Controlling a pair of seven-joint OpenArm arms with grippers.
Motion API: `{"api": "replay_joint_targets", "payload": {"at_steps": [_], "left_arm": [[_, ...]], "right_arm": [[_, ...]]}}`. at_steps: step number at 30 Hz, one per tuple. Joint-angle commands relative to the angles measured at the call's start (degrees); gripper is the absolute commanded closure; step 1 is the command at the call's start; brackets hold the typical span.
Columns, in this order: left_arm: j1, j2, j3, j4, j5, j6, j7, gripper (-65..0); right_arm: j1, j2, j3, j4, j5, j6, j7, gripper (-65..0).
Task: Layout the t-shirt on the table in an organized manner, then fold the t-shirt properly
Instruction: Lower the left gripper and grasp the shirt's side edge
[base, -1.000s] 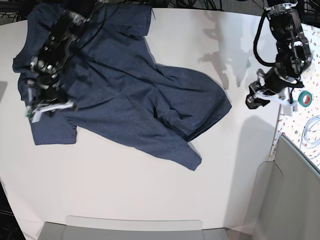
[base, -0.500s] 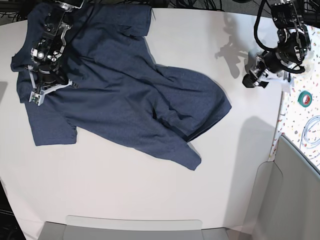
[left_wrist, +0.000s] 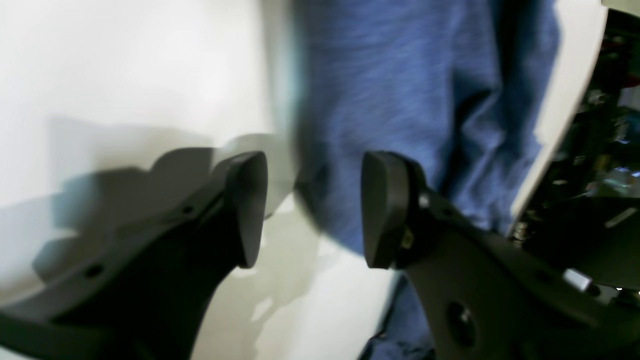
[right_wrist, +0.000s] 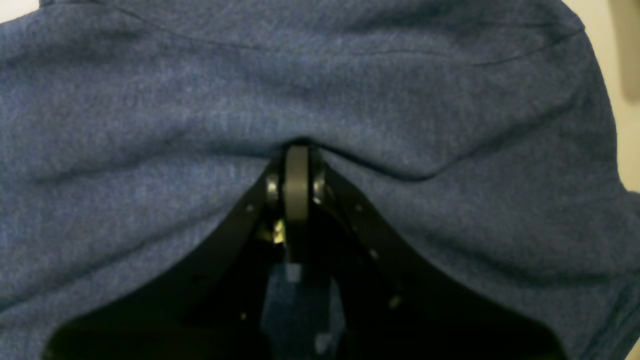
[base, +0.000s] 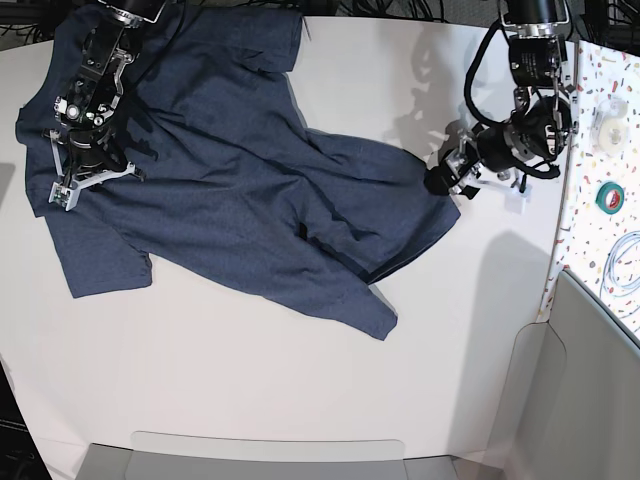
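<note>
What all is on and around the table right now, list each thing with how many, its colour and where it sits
t-shirt: one, dark navy blue, spread rumpled across the far left and middle of the table
table: one, white, under everything
speckled strip: one, white with coloured flecks, along the right edge
tape roll: one, green, on the speckled strip
cable: one, white, coiled on the speckled strip
left gripper: one, black, open, over the shirt's right edge
right gripper: one, black, shut on the shirt
</note>
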Motion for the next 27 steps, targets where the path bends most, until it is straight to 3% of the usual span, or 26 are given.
{"api": "replay_joint_targets", "payload": {"at_steps": [1, 15, 19, 27], "left_arm": [[-0.46, -0.69, 0.07, 0.83, -1.0, -0.11, 0.24, -30.3], [-0.46, -0.33, 3.15, 0.75, -0.56, -0.11, -0.55, -33.0], [-0.55, -0.42, 2.98, 0.57, -0.56, -0.11, -4.6, -33.0], [-5.03, -0.6, 3.5, -11.21, -0.56, -0.11, -7.94, -31.1]], "right_arm": [[-0.06, 0.46, 0.32, 0.46, -0.71, -0.48, -1.03, 0.0], [-0.06, 0.19, -0.03, 0.55, -0.71, -0.48, -1.03, 0.0], [-0.24, 0.19, -0.03, 0.55, -0.71, -0.48, -1.03, 0.0], [-0.41, 0.02, -0.12, 0.55, -0.71, -0.48, -1.03, 0.0]]}}
